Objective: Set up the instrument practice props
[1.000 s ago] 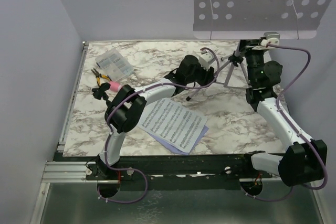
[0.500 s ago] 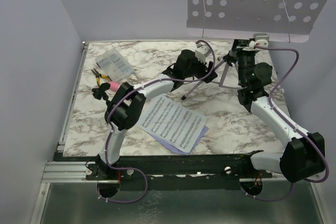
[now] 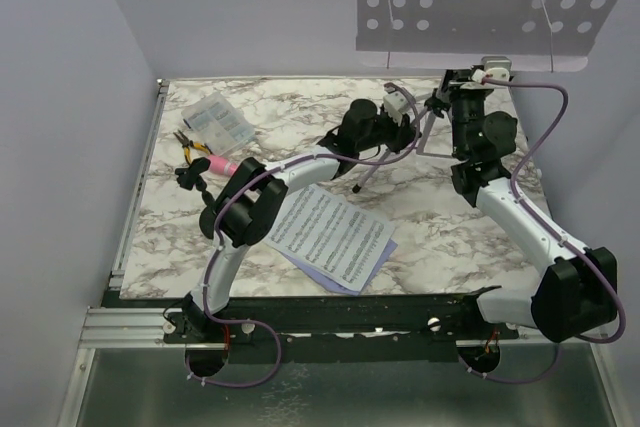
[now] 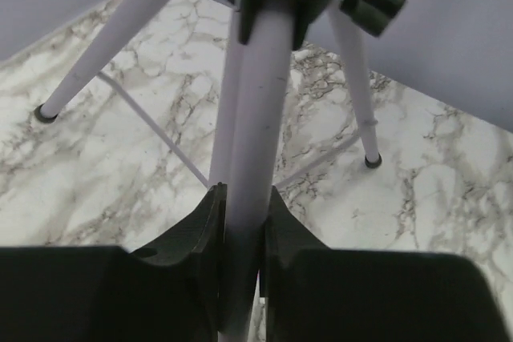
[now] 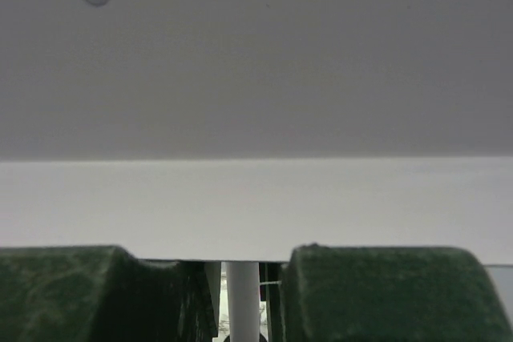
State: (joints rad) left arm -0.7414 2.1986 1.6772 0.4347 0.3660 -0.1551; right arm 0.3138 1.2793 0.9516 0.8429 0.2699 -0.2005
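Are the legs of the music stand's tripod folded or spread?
Spread: the left wrist view shows two legs angling away from each other toward the marble table, feet wide apart.

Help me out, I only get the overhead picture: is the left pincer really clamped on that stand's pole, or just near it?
Observer: Clamped. The left wrist camera shows the left pincer closed on the tripod pole, just below where the legs join.
Operator: Are the legs down on the table?
Observer: Two black-tipped tripod feet appear down on the marble table; the third is outside that view.
Operator: And the right pincer?
Observer: Its wrist camera shows the right pincer right beneath the lavender desk, with a thin pole in its grip.
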